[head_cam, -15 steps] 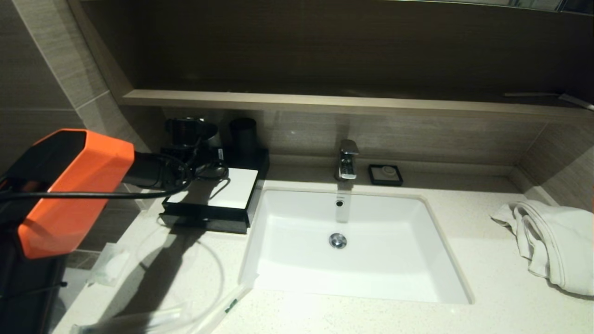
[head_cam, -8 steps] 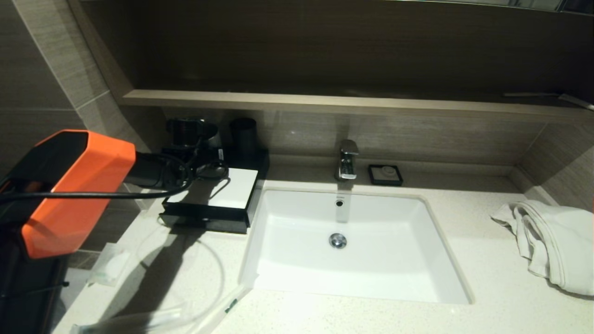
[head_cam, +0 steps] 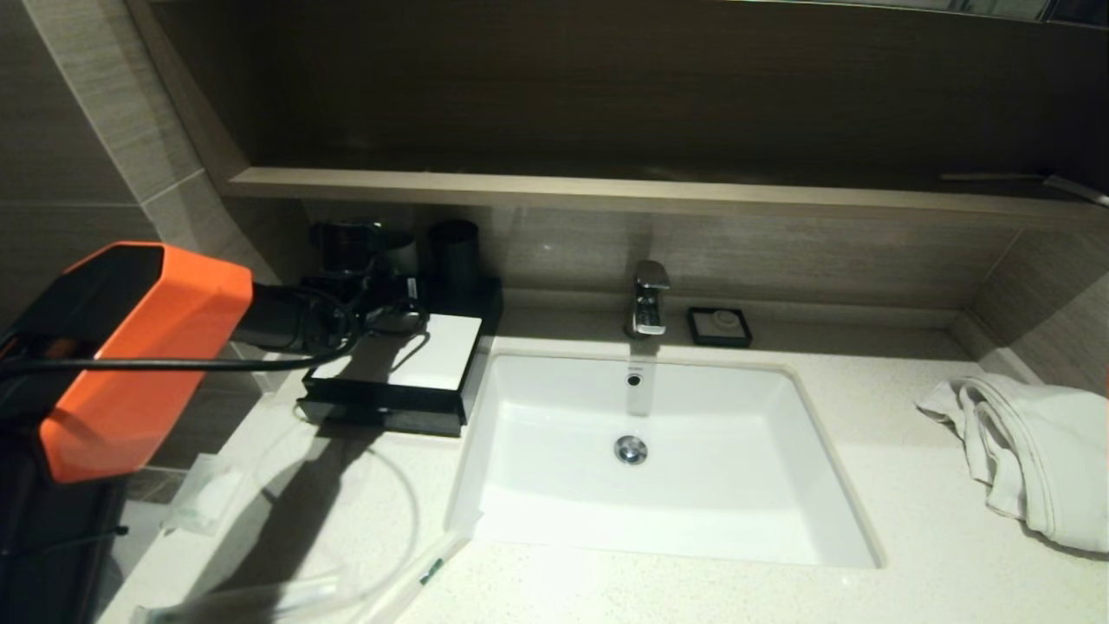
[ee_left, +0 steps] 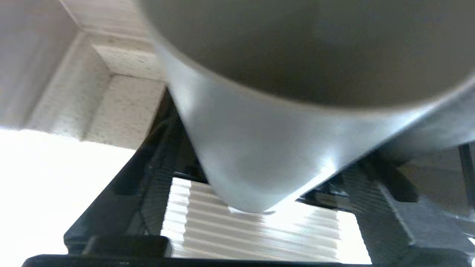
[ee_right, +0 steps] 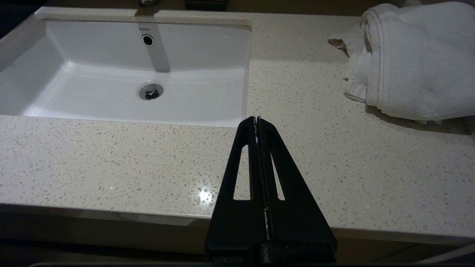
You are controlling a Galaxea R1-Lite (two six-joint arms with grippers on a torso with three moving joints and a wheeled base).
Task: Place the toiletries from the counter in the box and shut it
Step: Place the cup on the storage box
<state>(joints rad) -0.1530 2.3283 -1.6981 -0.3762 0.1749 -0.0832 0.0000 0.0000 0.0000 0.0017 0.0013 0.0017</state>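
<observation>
So far: nothing boxed; judged as still at the clearing-the-lid stage.
Toiletries: long thin translucent plastic sachet with a green mark (head_cam: 424,568) flat on the off-white speckled stone table (head_cam: 866,485), at the front-left corner of the white rectangular basin (head_cam: 658,468); more clear sachet film (head_cam: 260,598) at the front edge; small squarish clear packet with white contents (head_cam: 208,494) near the left edge. All well apart from the box.
Box: low black rectangular case with flat white top panel (head_cam: 433,351), back left of the basin; nothing visibly inside, drawer state hard to read.
Left gripper (head_cam: 390,286): over the back of the box top; ribbed black fingers (ee_left: 156,193) spread wide, released, gaps showing either side of the pale grey plastic cup (ee_left: 259,148) standing between them behind the lid.
Right gripper (ee_right: 256,119): parked above the table's front edge, fingers clenched together on nothing.
Left to do: open box, load every sachet and the packet, close.
</observation>
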